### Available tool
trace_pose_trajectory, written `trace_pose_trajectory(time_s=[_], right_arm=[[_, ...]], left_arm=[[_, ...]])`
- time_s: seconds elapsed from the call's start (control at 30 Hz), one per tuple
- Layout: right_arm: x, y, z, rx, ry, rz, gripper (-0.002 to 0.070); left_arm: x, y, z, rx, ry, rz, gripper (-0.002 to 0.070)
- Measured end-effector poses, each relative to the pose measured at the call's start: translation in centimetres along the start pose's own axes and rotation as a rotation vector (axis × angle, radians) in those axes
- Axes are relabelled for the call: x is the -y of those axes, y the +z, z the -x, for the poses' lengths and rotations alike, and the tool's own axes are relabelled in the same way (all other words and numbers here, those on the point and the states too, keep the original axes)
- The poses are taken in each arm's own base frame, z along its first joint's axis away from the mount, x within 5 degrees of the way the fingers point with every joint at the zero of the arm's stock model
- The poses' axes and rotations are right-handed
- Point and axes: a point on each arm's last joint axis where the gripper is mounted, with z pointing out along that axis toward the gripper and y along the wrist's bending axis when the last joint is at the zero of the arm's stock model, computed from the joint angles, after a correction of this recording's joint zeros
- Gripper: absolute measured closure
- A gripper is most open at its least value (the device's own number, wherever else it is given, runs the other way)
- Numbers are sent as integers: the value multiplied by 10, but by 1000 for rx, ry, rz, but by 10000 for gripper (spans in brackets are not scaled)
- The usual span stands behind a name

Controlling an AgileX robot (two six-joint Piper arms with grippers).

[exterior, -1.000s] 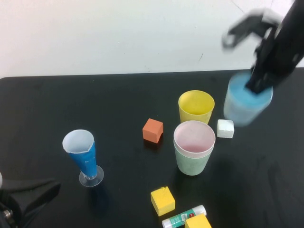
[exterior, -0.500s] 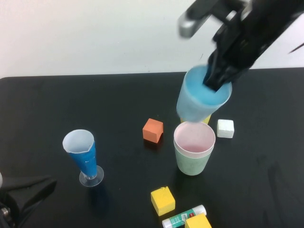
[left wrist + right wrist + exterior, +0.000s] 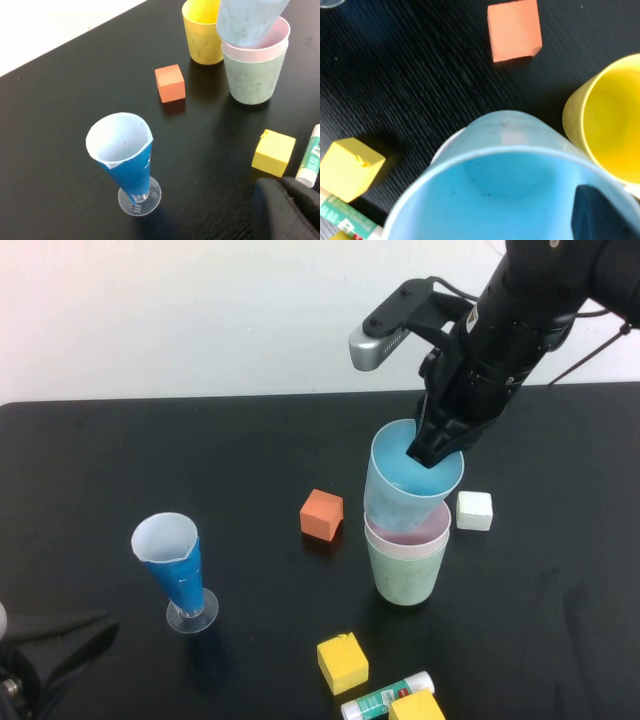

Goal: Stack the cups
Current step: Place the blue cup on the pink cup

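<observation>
**Operator:** Where is the light blue cup in relation to the stack?

**Me:** My right gripper point(image 3: 432, 448) is pinched tight on the far-right rim of the light blue cup point(image 3: 405, 490), one finger inside the mouth and one outside. The cup's base is over the far-left rim of the pink cup point(image 3: 406, 538), which is already nested in the green cup point(image 3: 405, 578). It is not square to them, though. Its long axis tips, the mouth leaning far and slightly right toward my wrist, the base pointing near and left into the pink rim.

**Operator:** So what does the next move turn on?

**Me:** That tilt, I judge. The stack lies nearer than my jaws, and a little travel to the right is called for; the cup's axis should come upright over the pink cup, or its lower wall may catch the far-left rim and tip the pair.

**Operator:** And the yellow cup?

**Me:** The yellow cup point(image 3: 202, 32) stands just behind the stack on the far side, hidden from the high view by what I am carrying. It is nearer my right arm than my left.

**Operator:** Your left side?

**Me:** My left gripper point(image 3: 55, 645) is parked at the near-left corner, fingers closed on nothing, near the blue cone-shaped glass point(image 3: 178, 570) and well away from the cups.
</observation>
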Motion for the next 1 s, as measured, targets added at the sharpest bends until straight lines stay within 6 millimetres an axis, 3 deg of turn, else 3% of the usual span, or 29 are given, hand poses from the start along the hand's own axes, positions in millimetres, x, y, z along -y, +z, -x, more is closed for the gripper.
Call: trace_pose_trajectory(time_s=[0.4, 0.63, 1.0], right_arm=[[0, -2, 0, 3, 6, -1, 659], [-3, -16, -1, 31, 17, -14, 659], [-14, -26, -20, 5, 19, -2, 659]], left_arm=[[-2, 0, 2, 22, 35, 25, 676], [-2, 0, 4, 40, 35, 24, 676], [-2, 0, 4, 45, 35, 24, 676]])
